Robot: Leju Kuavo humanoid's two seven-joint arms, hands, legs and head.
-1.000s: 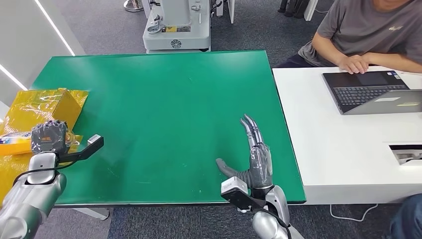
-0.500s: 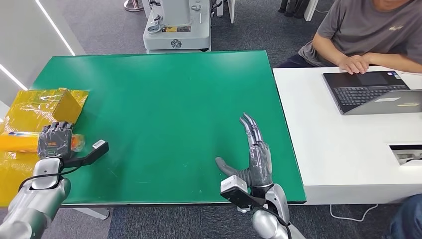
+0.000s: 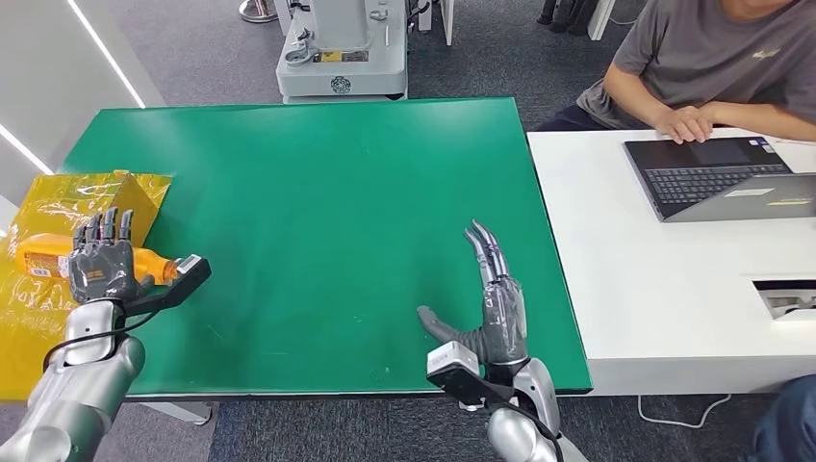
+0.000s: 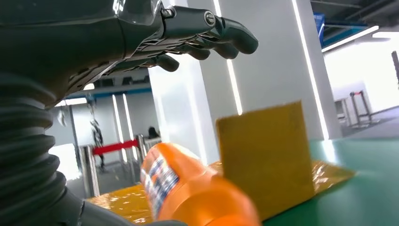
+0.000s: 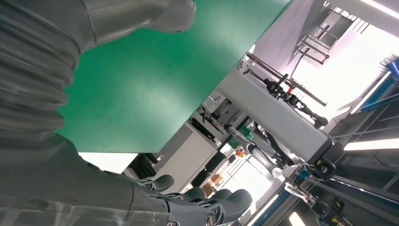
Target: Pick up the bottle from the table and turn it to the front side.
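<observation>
Orange plastic: the bottle (image 3: 43, 260) lies on its side over crinkled yellow film (image 3: 29, 308) at the left end of the green table (image 3: 327, 192), beside a yellow box (image 3: 130, 202). The left hand (image 3: 104, 265) sits right over the bottle's middle, fingers stretched forward and apart, palm down on or just above it; in the left wrist view the bottle (image 4: 188, 193) lies under the palm with the fingers (image 4: 207, 33) extended well above, not wrapped, so no grip is formed. Against the frames of a second and half a second ago, this hand has gone from a curled fist set nearer the table's front edge to a spread posture farther out, and the bottle lies farther from the front edge, with more of its body exposed. Judgement: the hand has just let go of the bottle and drawing back comes next; the bottle has already been gripped and moved. The right hand (image 3: 486, 298) hovers flat and empty over the table's right front area, fingers straight, unchanged. At the adjoining white table (image 3: 664, 289) a person (image 3: 712, 67) works a laptop (image 3: 717, 173).
</observation>
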